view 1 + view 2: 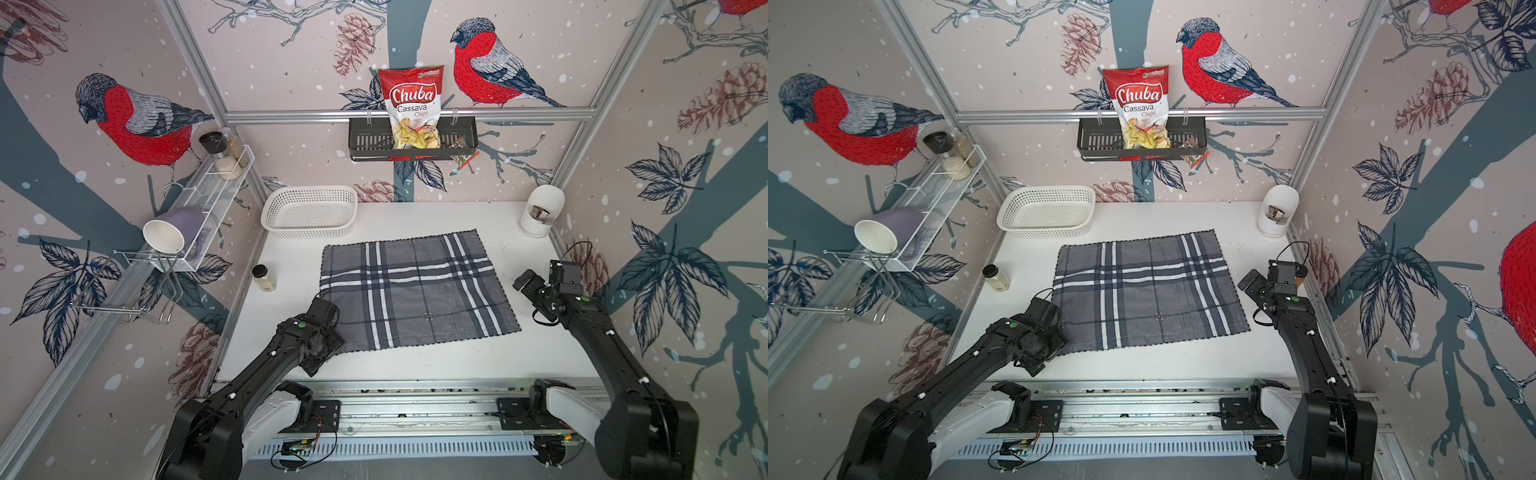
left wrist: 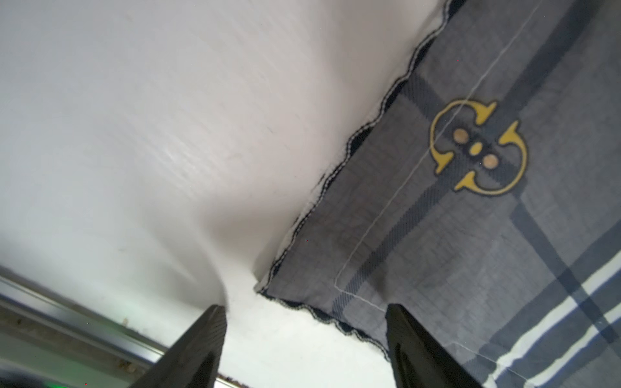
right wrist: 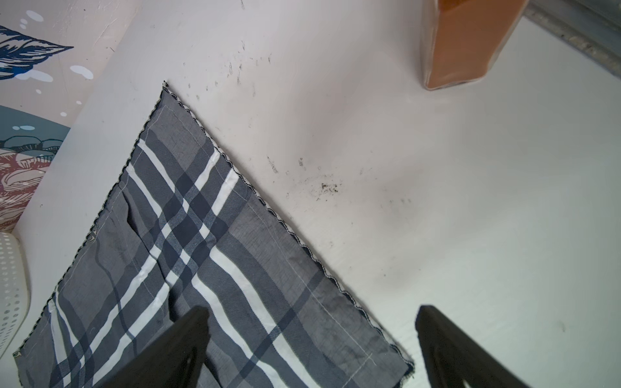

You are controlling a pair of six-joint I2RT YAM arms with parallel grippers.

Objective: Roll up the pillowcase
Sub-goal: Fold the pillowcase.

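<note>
Nearest, the left hand point(image 2: 304, 307) hangs with its jaws apart over the near left corner of the pillowcase point(image 1: 415, 291), gripping nothing. The right hand point(image 3: 312, 308) is likewise spread wide and empty by the cloth's right edge. The pillowcase lies flat and unrolled mid-way across the white bench point(image 1: 457, 361). A small spice jar point(image 1: 264, 277) stands just left of it. Beyond sit a white basket point(image 1: 309, 230) and a white canister point(image 1: 540, 216), below a chips bag point(image 1: 411, 104) on the bird-patterned wall point(image 1: 291, 62).
</note>
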